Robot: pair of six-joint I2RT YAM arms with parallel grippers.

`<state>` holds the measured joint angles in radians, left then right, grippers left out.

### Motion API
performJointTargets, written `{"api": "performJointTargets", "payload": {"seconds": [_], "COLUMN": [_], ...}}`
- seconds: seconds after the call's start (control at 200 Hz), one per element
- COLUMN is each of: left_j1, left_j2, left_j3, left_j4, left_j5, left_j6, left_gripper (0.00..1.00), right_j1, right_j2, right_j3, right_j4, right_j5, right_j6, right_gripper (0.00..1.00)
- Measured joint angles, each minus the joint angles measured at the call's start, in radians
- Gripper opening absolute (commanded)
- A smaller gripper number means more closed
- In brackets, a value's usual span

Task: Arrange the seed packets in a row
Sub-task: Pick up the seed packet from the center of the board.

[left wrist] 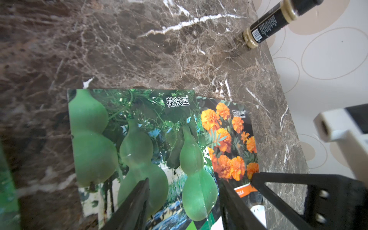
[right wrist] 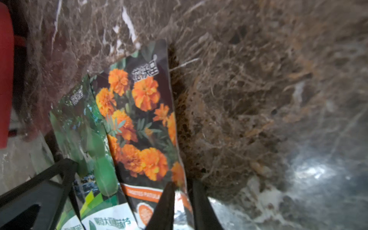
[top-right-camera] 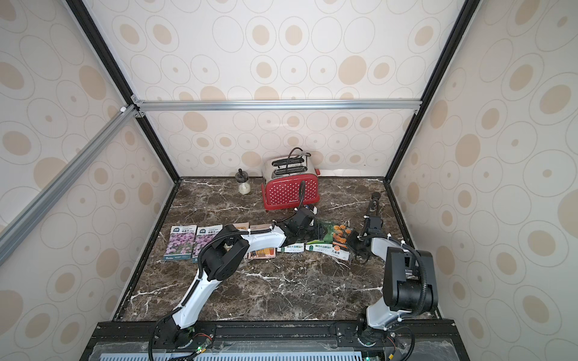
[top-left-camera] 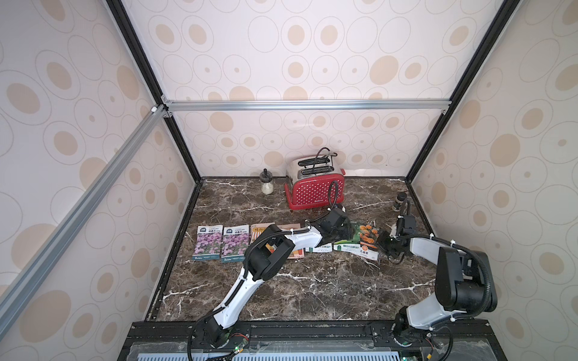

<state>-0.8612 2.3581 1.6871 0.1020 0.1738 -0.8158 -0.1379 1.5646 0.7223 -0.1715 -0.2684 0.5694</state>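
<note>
The seed packets lie in a row across the marble table (top-left-camera: pixel 312 281). Two purple-flower packets (top-left-camera: pixel 208 242) (top-left-camera: pixel 234 243) are at the left, and pink-orange ones (top-left-camera: pixel 259 233) are partly hidden under my left arm. Further right come a green-gourd packet (top-left-camera: pixel 322 248), a second one (left wrist: pixel 139 139), and the orange-flower packet (right wrist: pixel 139 119) at the right end, its edge overlapping the gourd packet. My left gripper (left wrist: pixel 185 185) hangs open over the second green-gourd packet, one finger near its middle and the other near its right edge. My right gripper (right wrist: pixel 183 184) is shut on the orange-flower packet's outer edge.
A red toaster (top-left-camera: pixel 314 184) with its cord stands at the back, and a small glass jar (top-left-camera: pixel 266 184) is to its left. A dark spice bottle (top-left-camera: pixel 400 201) stands near the right wall. Patterned walls close in three sides.
</note>
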Motion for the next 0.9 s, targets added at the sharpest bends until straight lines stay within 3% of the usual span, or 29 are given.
{"api": "performJointTargets", "payload": {"seconds": [0.325, 0.901], "left_j1": [0.001, 0.002], "left_j2": [0.0, 0.0], "left_j3": [0.0, -0.003], "left_j4": [0.002, 0.006], "left_j5": [0.003, 0.003], "left_j6": [-0.004, -0.014], "left_gripper": [0.57, 0.57], "right_j1": [0.0, 0.01], "right_j2": [0.002, 0.075], "right_j3": [0.023, 0.316], "right_j4": [-0.039, -0.254], "right_j5": [0.035, 0.184], "right_j6": [-0.04, -0.294], "right_gripper": [0.0, 0.0]}}
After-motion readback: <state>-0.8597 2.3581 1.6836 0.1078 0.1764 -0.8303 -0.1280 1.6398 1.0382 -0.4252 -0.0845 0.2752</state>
